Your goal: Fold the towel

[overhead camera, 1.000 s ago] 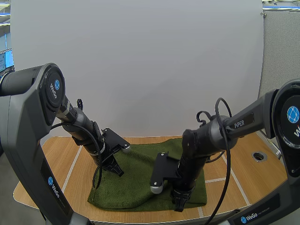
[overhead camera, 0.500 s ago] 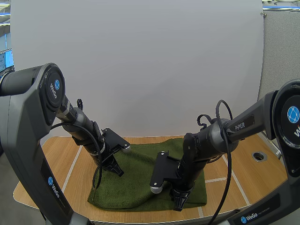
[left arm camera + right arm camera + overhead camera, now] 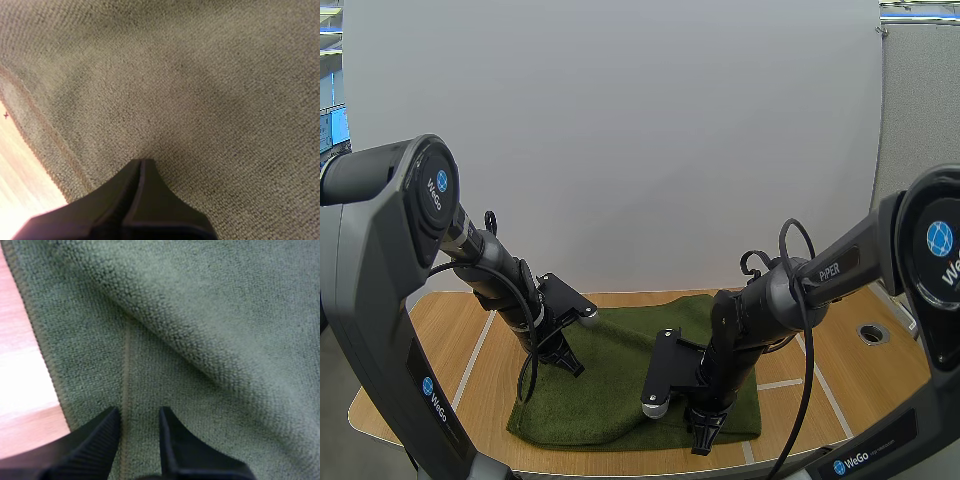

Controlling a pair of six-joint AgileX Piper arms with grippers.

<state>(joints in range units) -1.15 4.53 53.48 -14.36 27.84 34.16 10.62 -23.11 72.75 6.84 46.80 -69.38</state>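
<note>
While the right gripper dips lower onto the near right edge of the dark green terry towel, its fingers stand a little apart astride a hem, seemingly set to pinch. The left gripper stays pressed together, empty, on the towel's left part.

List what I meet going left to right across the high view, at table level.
The left hand → right hand → round hole in the table; the towel lies under both hands.
</note>
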